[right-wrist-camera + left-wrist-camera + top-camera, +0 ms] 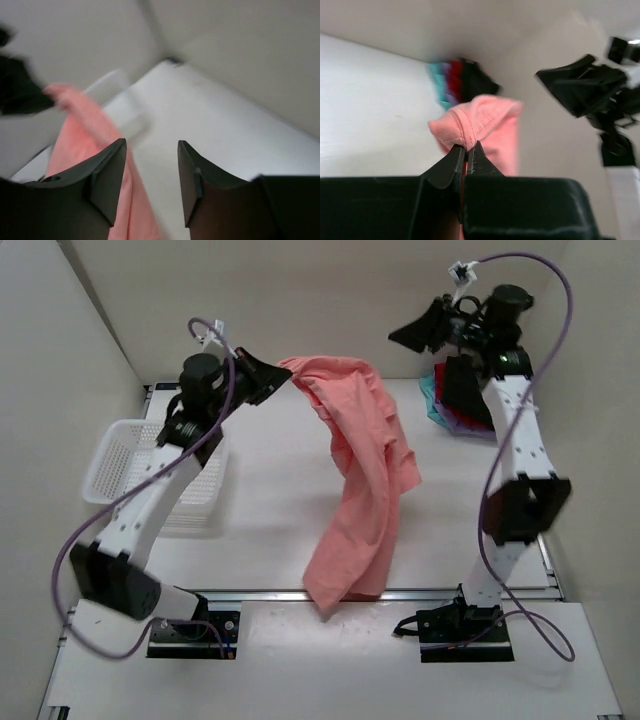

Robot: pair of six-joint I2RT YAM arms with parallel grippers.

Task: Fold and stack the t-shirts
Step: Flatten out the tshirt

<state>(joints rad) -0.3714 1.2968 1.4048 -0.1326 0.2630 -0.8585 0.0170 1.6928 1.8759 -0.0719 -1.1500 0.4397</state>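
White table (pixel 270 490), plain beige walls (pixel 300 300)

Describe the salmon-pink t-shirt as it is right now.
The salmon-pink t-shirt is soft, wrinkled cloth, unfolded. The left claw is shut on a hemmed edge, holding it up above the table; the rest hangs down in a long drape, its lower end reaching the table's near edge. The right claw is open, clear of it.

Right gripper (pixel 151 145): two black fingers apart, nothing between them.
Pink t-shirt (pixel 82 135): hanging at left, blurred; upper end at the left gripper (pixel 17 92), a dark blur.
White basket (pixel 107 85): behind the shirt, on the white table (pixel 220 135).
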